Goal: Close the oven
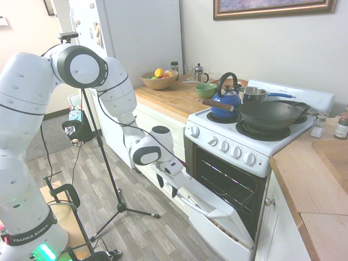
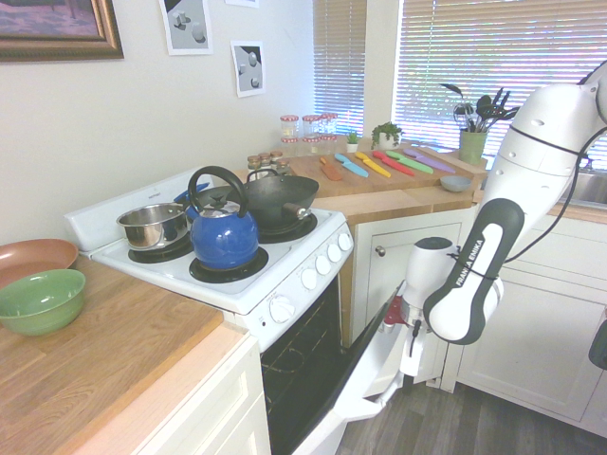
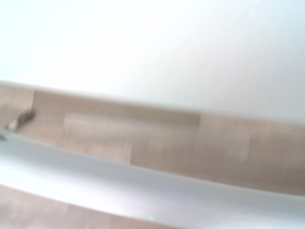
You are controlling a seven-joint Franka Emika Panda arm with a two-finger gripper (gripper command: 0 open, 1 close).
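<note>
- Gripper [image 1: 167, 186], fingers spread apart, is beside the half-open door [image 1: 220, 209] at its far end, near the handle [image 1: 196, 206].
- White oven [image 1: 204, 138] stands at right in the first exterior view.
- Closing well likely means pushing the door's outer face up and inward, steadily, clear of the handle.
- Door tilts out leftward; its long axis runs far left to near right.

From my station I record the wooden counter [image 2: 123, 351] beside the stove. Viewed in the second exterior view, a green bowl [image 2: 42, 301] rests toward nine o'clock; a brown dish [image 2: 36, 258] lies just beyond it, toward ten o'clock.
</note>
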